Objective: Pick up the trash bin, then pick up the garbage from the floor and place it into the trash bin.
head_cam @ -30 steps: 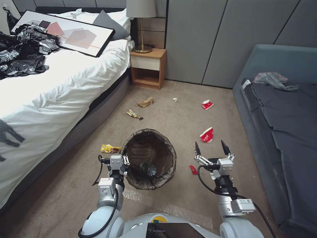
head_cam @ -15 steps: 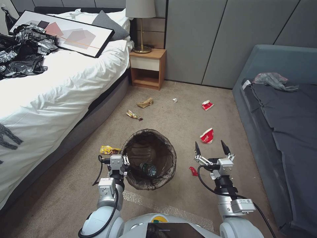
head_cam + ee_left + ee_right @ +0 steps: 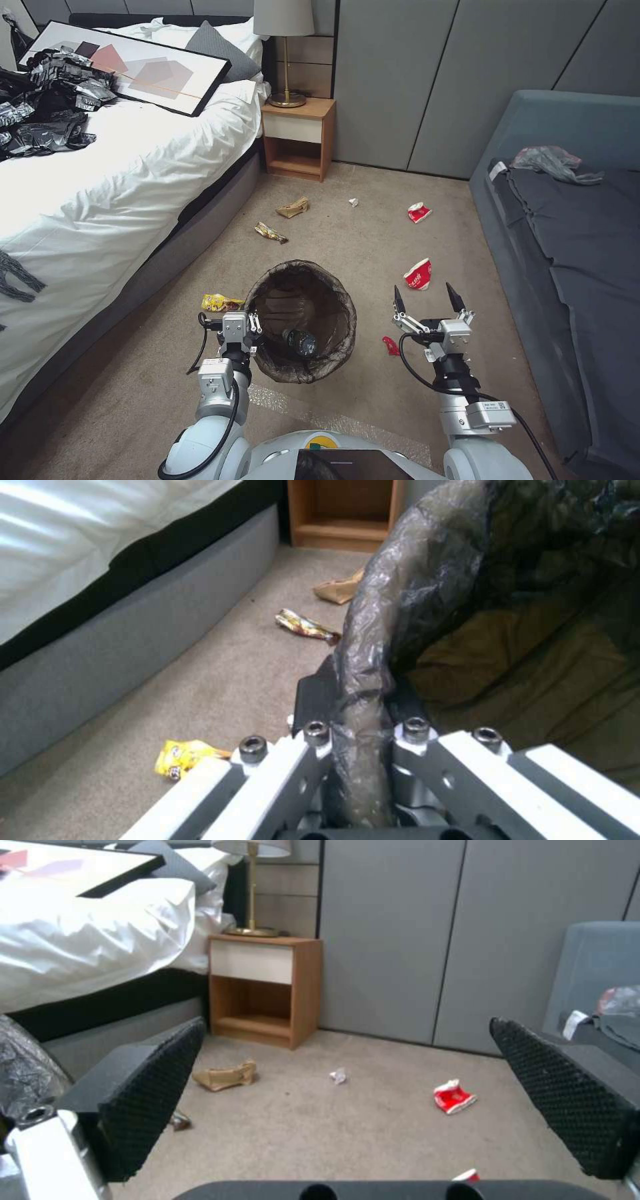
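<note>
Left gripper (image 3: 252, 325) clamps the trash bin (image 3: 303, 320) rim (liner pinched between its fingers), bottle (image 3: 301, 342) inside. Right gripper (image 3: 427, 298) hovers spread wide beside 2 red packets (image 3: 418, 274) on the carpet.

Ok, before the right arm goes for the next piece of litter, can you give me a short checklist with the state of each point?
1. Left gripper clamped on the trash bin rim: ok.
2. Right gripper open and empty: ok.
3. Bin mouth facing up: ok.
4. Bottle already inside the bin: ok.
5. Small red scrap lies between bin and right gripper: ok.
6. Red-and-white packet ahead of the right gripper, within reach: cannot tell.
</note>
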